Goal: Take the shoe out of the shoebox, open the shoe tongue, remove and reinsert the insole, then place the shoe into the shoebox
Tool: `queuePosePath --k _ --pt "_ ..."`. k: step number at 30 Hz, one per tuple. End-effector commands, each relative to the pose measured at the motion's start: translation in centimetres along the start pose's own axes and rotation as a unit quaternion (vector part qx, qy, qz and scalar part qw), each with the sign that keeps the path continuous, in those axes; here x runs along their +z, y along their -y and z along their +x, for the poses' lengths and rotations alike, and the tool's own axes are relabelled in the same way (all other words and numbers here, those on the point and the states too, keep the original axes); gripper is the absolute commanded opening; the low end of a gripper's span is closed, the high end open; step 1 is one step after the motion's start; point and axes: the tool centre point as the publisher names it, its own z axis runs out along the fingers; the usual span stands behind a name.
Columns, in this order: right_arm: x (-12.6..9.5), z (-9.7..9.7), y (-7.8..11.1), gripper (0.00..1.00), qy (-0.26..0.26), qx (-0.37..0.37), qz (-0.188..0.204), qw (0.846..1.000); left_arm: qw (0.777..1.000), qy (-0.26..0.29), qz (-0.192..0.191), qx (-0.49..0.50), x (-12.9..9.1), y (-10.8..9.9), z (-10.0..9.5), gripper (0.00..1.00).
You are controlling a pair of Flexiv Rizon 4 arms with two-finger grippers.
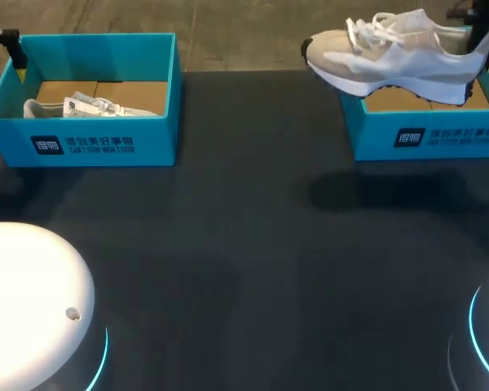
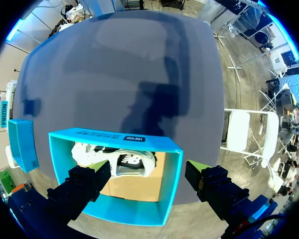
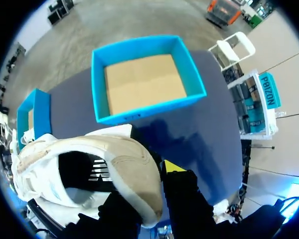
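**A:** White dome at the near left corner: what is it?

**B:** That is the left arm's base (image 1: 24, 309). The right arm's base (image 1: 485, 342) shows at the near right corner. Between them the dark table (image 1: 244, 244) runs back to its far edge.

**A:** What stands at that far edge?

**B:** Two teal boxes. The left shoebox (image 1: 98, 145) is at the far left corner, and the other shoe (image 1: 90, 106) lies on its cardboard floor. The right shoebox (image 1: 440, 137) is at the far right corner.

**A:** Where is the left gripper (image 2: 147, 174)?

**B:** It hangs over the left shoebox (image 2: 114, 135) with its jaws spread wide, pinching nothing. One finger is above the other shoe (image 2: 132, 162) inside the box. The second finger is outside the box, so a side wall lies between the two.

**A:** And the shoe (image 1: 391, 53)?

**B:** It is pale with white laces, up in the air above the right shoebox. Its sole faces down and its toe juts past the box's left wall. The right gripper (image 3: 149, 184) has its jaws pressed on the heel of the shoe (image 3: 129, 164) from two sides. A yellow-tipped finger sits on the outside of the heel. Ahead of that gripper, the right shoebox (image 3: 144, 47) shows its cardboard floor.
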Motion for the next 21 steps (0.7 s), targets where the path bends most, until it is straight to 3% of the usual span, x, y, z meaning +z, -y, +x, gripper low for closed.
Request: queuePosePath --k 1,8,21 --pt "-0.5 0.4 0.8 0.00 -0.011 0.003 -0.141 0.990 1.000 -0.001 0.000 0.000 0.0 0.0 0.0 1.00" --pt "1.7 4.6 3.9 0.00 -0.007 -0.016 -0.099 0.995 1.000 -0.001 0.000 0.000 0.0 0.0 0.0 1.00" --pt "5.9 9.3 10.4 0.00 -0.003 -0.006 -0.082 0.997 1.000 -0.001 0.000 0.000 0.0 0.0 0.0 1.00"
